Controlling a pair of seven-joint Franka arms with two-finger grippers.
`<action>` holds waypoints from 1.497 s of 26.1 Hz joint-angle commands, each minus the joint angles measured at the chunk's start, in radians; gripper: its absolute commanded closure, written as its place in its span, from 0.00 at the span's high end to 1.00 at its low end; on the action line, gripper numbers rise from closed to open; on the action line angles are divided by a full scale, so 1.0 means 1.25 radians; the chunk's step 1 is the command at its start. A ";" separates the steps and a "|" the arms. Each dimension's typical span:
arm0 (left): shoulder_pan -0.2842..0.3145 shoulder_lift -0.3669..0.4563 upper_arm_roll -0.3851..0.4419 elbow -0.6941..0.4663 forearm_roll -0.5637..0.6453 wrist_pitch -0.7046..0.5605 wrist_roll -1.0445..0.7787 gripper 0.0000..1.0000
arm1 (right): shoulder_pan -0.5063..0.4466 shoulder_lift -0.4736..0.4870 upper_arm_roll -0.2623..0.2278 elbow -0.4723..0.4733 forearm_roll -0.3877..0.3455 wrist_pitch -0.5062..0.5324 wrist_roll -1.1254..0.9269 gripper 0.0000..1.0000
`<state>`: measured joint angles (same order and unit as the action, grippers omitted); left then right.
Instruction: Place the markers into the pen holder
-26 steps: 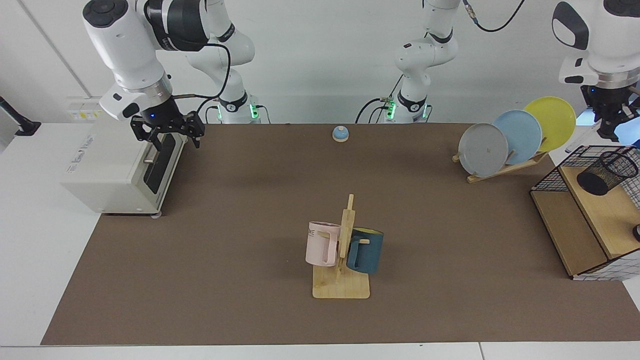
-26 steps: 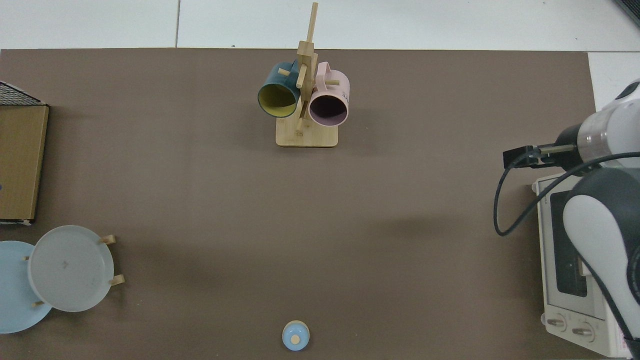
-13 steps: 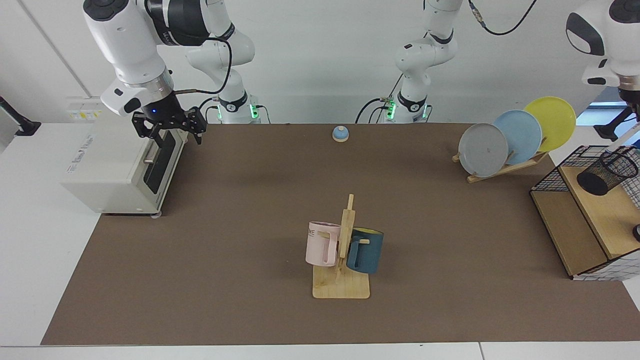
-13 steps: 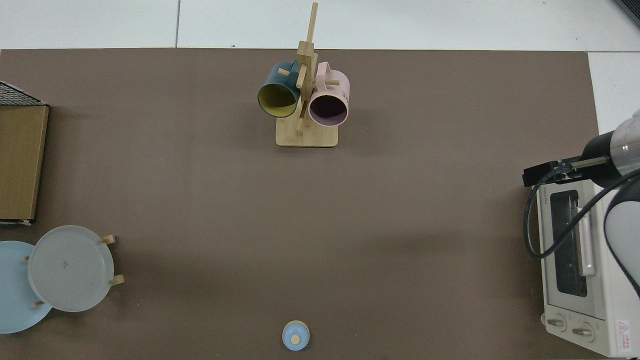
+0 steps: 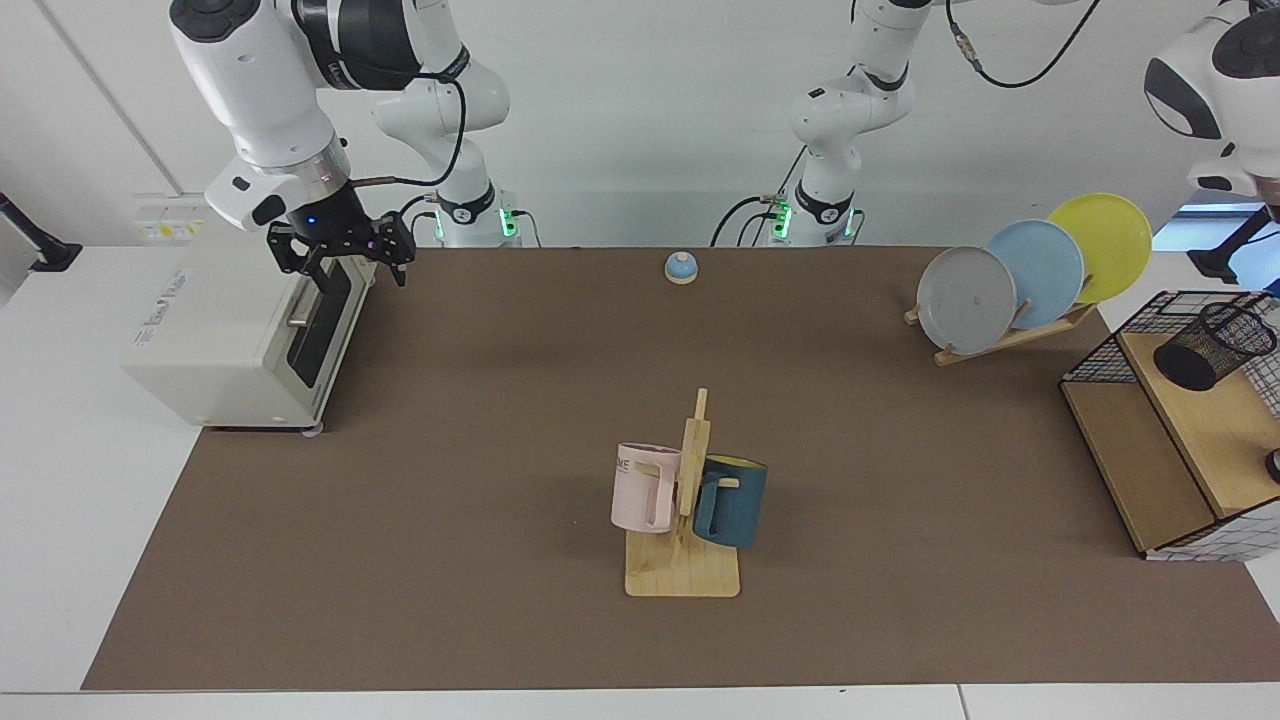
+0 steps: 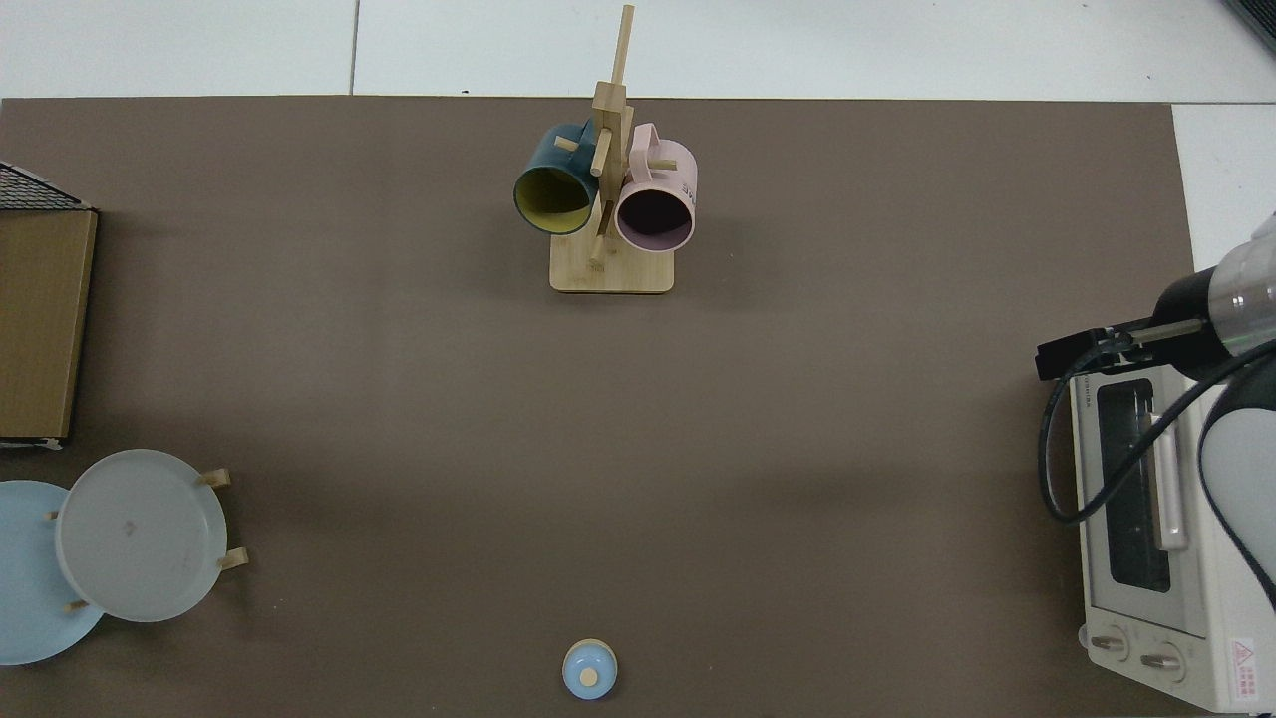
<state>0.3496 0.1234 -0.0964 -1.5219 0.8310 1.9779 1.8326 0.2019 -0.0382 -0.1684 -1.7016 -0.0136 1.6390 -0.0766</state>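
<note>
I see the right arm (image 5: 270, 90) over the oven (image 5: 235, 335), its gripper (image 5: 343, 265) above the oven's front top edge with fingers spread wide and holding nothing. Of the left arm (image 5: 1215, 90) I see the base at the back and the wrist housing at the frame edge above the basket (image 5: 1150, 330), its gripper out of view. The pen holder (image 5: 1213, 345) lies tilted on the basket's upper board; I cannot find the marker in either view.

A wooden mug tree (image 5: 684, 520) holds a pink mug (image 5: 643, 487) and a dark blue mug (image 5: 732, 501) mid-mat.
</note>
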 commanded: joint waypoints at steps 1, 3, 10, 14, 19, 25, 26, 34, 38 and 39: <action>0.006 0.012 -0.004 0.014 0.025 0.017 0.016 0.00 | -0.007 -0.015 0.003 -0.011 0.015 -0.014 -0.020 1.00; 0.007 0.011 -0.004 -0.003 0.030 0.025 0.014 0.00 | -0.007 -0.015 0.003 -0.011 0.013 -0.014 -0.021 1.00; 0.014 0.004 -0.004 -0.061 0.051 0.030 -0.019 0.00 | -0.003 -0.014 0.007 -0.009 0.010 -0.007 -0.020 1.00; 0.011 0.008 -0.004 -0.075 0.052 0.019 -0.041 0.00 | -0.002 -0.015 0.013 -0.009 0.007 -0.008 -0.020 1.00; 0.015 0.012 -0.004 -0.100 0.062 0.027 -0.083 0.00 | -0.012 -0.015 0.014 -0.009 0.006 -0.008 -0.020 1.00; 0.022 0.041 -0.004 -0.116 0.085 0.035 -0.144 0.00 | -0.025 -0.015 0.016 -0.009 0.006 -0.013 -0.021 1.00; 0.022 0.048 -0.004 -0.116 0.091 0.035 -0.160 0.00 | -0.025 -0.015 0.017 -0.009 0.006 -0.013 -0.021 1.00; 0.003 0.072 -0.004 -0.116 0.140 -0.002 -0.234 0.86 | -0.132 -0.016 0.123 -0.009 0.007 -0.014 -0.021 1.00; -0.010 0.067 -0.012 -0.097 0.145 -0.027 -0.229 1.00 | -0.111 -0.022 0.122 -0.011 0.004 -0.023 -0.020 1.00; -0.023 0.062 -0.012 -0.093 0.148 -0.042 -0.229 1.00 | -0.095 -0.022 0.116 -0.011 0.002 -0.028 -0.020 1.00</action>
<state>0.3575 0.2199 -0.1062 -1.6547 0.9895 1.9828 1.5650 0.0730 -0.0426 -0.0352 -1.7019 -0.0137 1.6375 -0.0766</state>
